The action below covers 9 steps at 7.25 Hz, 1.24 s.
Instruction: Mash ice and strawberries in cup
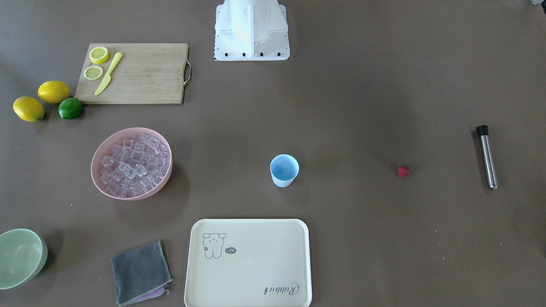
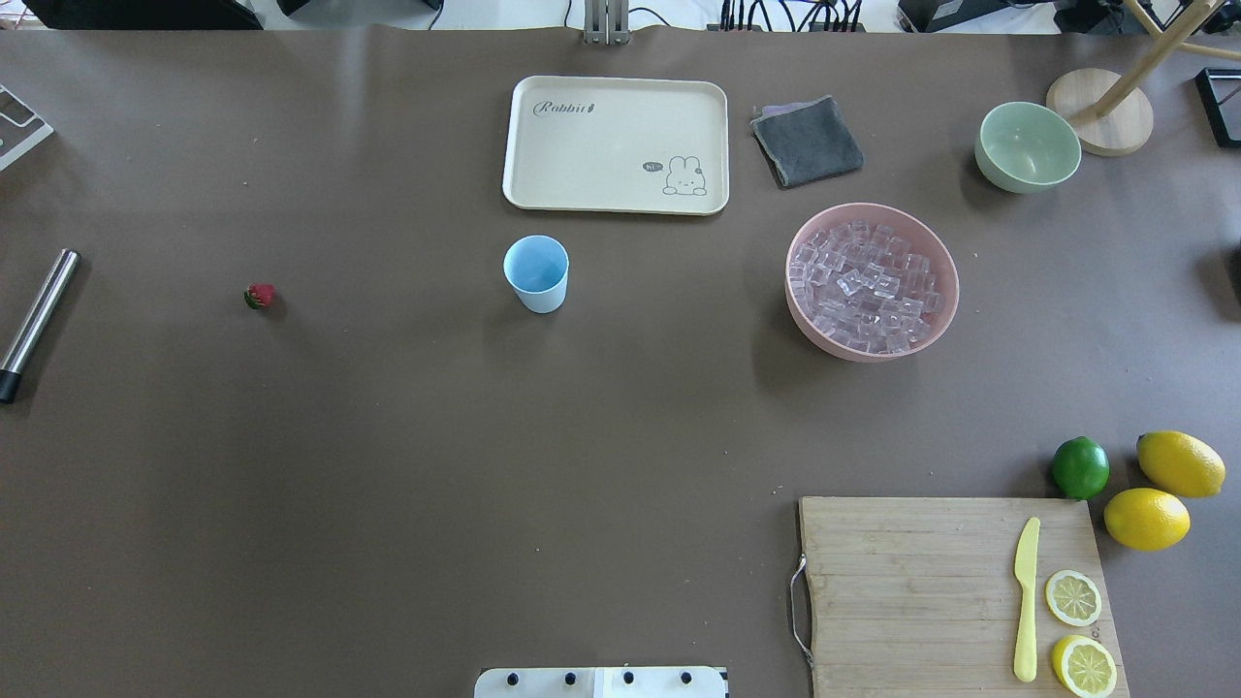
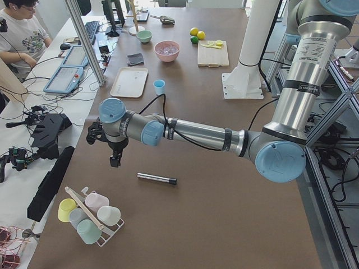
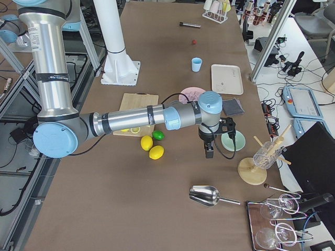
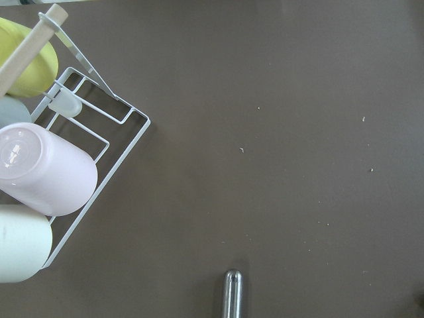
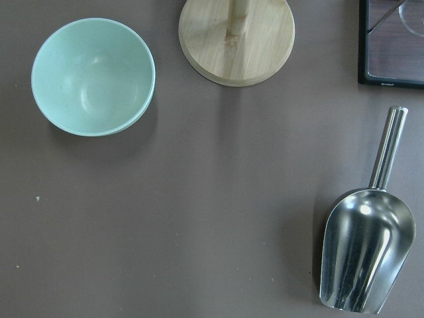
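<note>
I judge the task not yet begun: the cup stands upright and empty at mid-table. The strawberry lies well apart from the cup on the robot's left, and the steel muddler lies farther out the same way. The ice is heaped in the pink bowl, well apart from the cup on the robot's right.

My left gripper hangs out beyond the muddler, far from the cup. My right gripper hangs past the pink bowl, farther again from the cup, with a metal scoop on the table near it. Neither wrist camera shows fingers, so I cannot tell whether either pair is apart or together.

Next, I think, comes loading the cup. That calls for bringing the left arm in over the strawberry, settling squarely on so small a fruit, and carrying it to the cup.
</note>
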### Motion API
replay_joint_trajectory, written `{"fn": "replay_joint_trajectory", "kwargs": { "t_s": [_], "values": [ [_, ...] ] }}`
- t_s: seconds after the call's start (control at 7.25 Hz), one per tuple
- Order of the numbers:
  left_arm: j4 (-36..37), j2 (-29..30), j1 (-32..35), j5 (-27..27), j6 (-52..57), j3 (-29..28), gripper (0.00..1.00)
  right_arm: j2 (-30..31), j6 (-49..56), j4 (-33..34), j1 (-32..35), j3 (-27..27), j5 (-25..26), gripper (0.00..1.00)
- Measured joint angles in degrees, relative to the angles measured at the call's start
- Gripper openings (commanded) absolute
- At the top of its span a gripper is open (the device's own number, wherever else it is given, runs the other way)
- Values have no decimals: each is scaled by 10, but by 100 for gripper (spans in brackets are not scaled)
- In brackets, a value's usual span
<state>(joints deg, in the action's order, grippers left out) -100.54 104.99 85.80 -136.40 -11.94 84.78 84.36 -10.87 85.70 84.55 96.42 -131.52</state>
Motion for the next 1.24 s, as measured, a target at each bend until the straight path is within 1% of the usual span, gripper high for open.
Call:
{"fn": "replay_joint_trajectory", "kwargs": {
  "t_s": [0.28, 0.41, 0.55, 0.69, 0.96, 1.1, 1.24],
  "values": [
    [-26, 5, -18, 28, 0, -13, 97, -10, -25, 0, -7, 38, -1, 99],
    [-32, 5, -27, 36, 0, -16, 97, -27, -74, 0, -30, 60, -1, 99],
    [-39, 3, -32, 39, 1, -17, 97, -50, -121, 0, -65, 74, 3, 99],
    [-52, 1, -36, 39, 2, -18, 97, -71, -148, -5, -108, 82, 18, 98],
    [-76, -1, -42, 38, -1, -19, 98, -90, -205, -54, -200, 88, 77, 99],
    [-80, -1, -44, 37, -3, -19, 98, -99, -239, -80, -241, 87, 96, 99],
    [-82, 0, -45, 37, -3, -20, 97, -113, -263, -93, -275, 86, 112, 99]
  ]
}}
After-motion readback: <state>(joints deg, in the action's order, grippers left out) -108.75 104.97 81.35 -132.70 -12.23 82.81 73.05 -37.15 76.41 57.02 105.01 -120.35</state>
